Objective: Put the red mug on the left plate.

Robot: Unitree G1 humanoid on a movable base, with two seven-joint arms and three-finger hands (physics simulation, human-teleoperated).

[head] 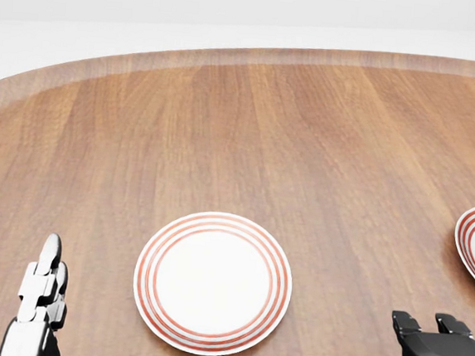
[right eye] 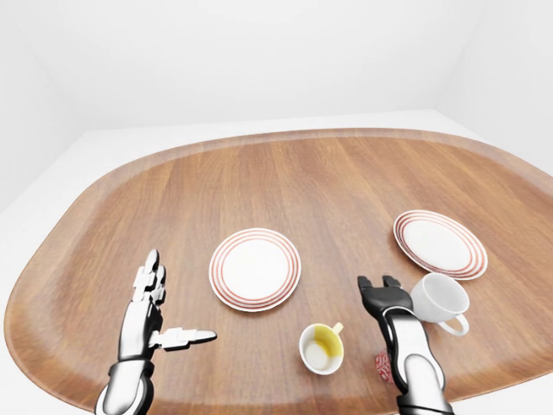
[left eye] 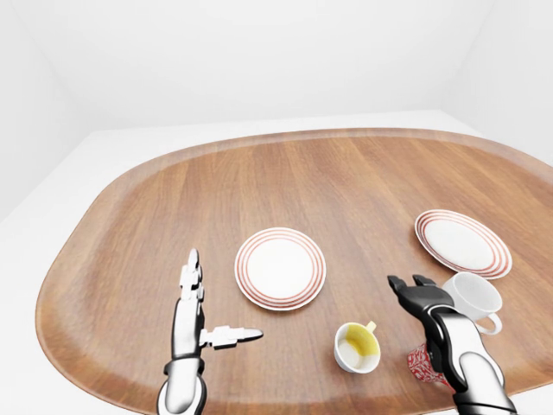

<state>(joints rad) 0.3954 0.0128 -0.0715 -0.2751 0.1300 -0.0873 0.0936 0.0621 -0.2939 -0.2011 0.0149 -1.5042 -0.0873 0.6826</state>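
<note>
- Nothing is placed yet: the red mug (left eye: 421, 361) sits low on the desk (left eye: 346, 181), mostly hidden behind the right hand (left eye: 421, 298).
- Both hands' fingers are spread, empty; the left hand (left eye: 192, 303) idles.
- The left plate (left eye: 280, 268) is bare.

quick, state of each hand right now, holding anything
Left hand: open, holding nothing.
Right hand: open, empty, above the red patterned mug.
</note>
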